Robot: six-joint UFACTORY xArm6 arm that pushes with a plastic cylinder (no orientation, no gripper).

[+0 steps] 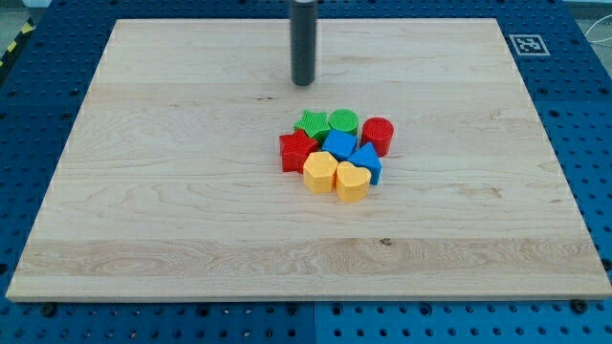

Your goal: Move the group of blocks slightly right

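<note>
so my tip (303, 82) sits near the surface's (143, 191) top edge, apart from the clustered blocks (336, 153), no fingers on this rig.

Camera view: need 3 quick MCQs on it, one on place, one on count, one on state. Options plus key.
1. Where is my tip relative to the cluster?
A. toward the view's top, apart from it
B. at the view's bottom
C. inside it

2. How many blocks are there?
A. five
B. eight
C. ten

3. How do the blocks lie?
A. scattered across the board
B. stacked in a tower
C. packed in one tight group

Key:
1 A, a strip of bare board separates the tip from the green star.
2 B, two each of green, red, blue, yellow.
3 C, from red star to red cylinder they sit bunched together.
</note>
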